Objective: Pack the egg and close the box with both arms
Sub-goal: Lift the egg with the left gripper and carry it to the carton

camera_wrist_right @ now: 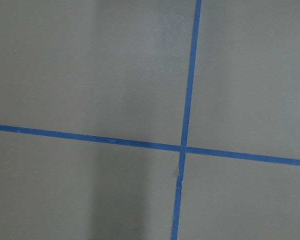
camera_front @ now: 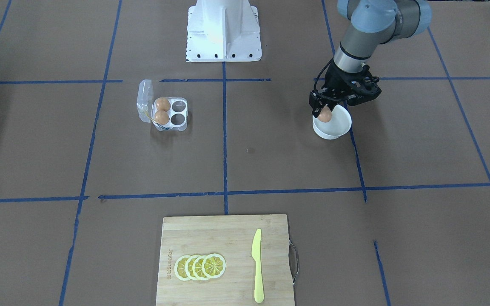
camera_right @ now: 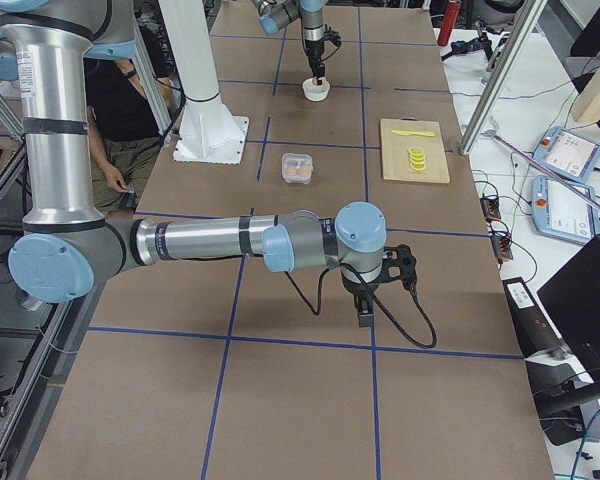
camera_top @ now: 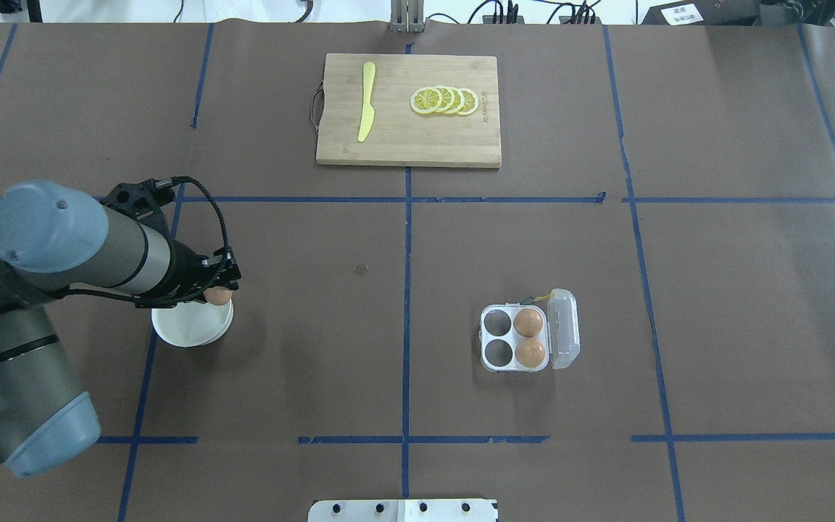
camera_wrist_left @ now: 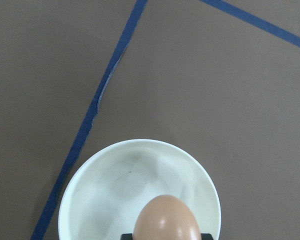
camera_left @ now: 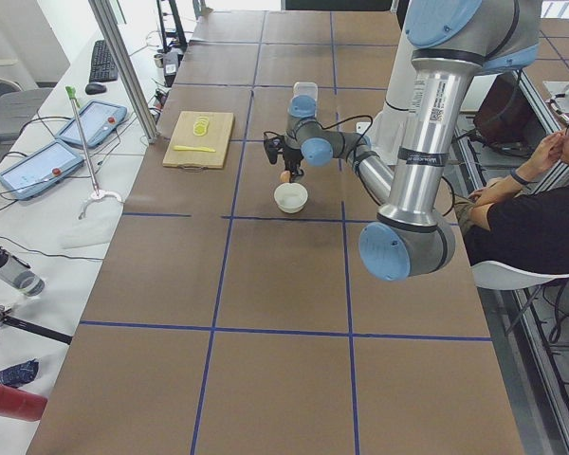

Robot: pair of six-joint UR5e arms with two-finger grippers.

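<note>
left claw (camera_top: 219, 291) pinches the egg (camera_front: 324, 115) just over the white bowl (camera_front: 339, 127), well apart from the open box (camera_front: 178, 112), so a loose hold on the smooth shell could drop and crack it in transit; of the right claw (camera_right: 364, 318) i cannot tell the state.

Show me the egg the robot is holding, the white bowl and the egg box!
egg (camera_front: 324, 115): front-facing view, middle of its shell.
white bowl (camera_front: 332, 134): front-facing view, its outer wall.
egg box (camera_top: 564, 330): overhead view, its open clear lid.
</note>
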